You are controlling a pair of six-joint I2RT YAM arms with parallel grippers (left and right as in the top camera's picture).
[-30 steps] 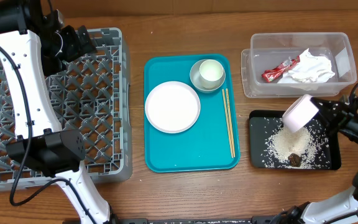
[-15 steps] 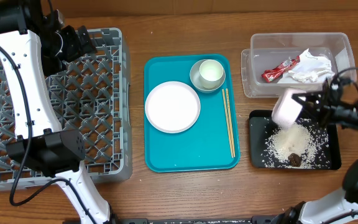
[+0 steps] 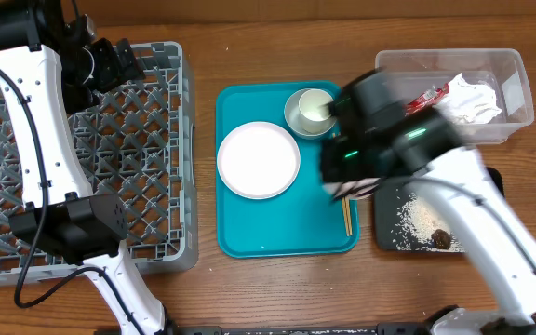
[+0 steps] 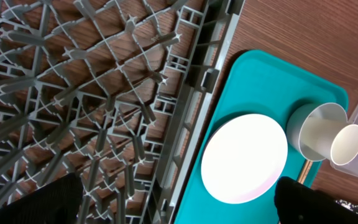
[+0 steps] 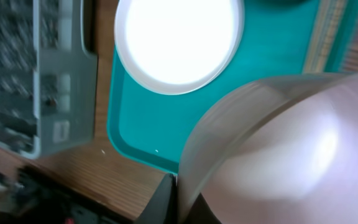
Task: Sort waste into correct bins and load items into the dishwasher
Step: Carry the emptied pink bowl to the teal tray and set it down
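Observation:
My right gripper is shut on the wall of a pale bowl and holds it above the right side of the teal tray; the arm is motion-blurred. The white plate lies on the teal tray, with a small bowl holding a cup behind it. The chopsticks are partly hidden by the arm. The clear tub holds the red wrapper and the napkin. Rice and the brown lump lie on the black tray. My left gripper is open above the grey dish rack.
The left wrist view shows the rack's lattice, the teal tray, the plate and the cup. The right wrist view shows the plate, the rack's wall and the table's front edge.
My right arm has swung left from above the black tray to over the teal tray, carrying the pale bowl. The rice stays on the black tray. The left arm has not moved.

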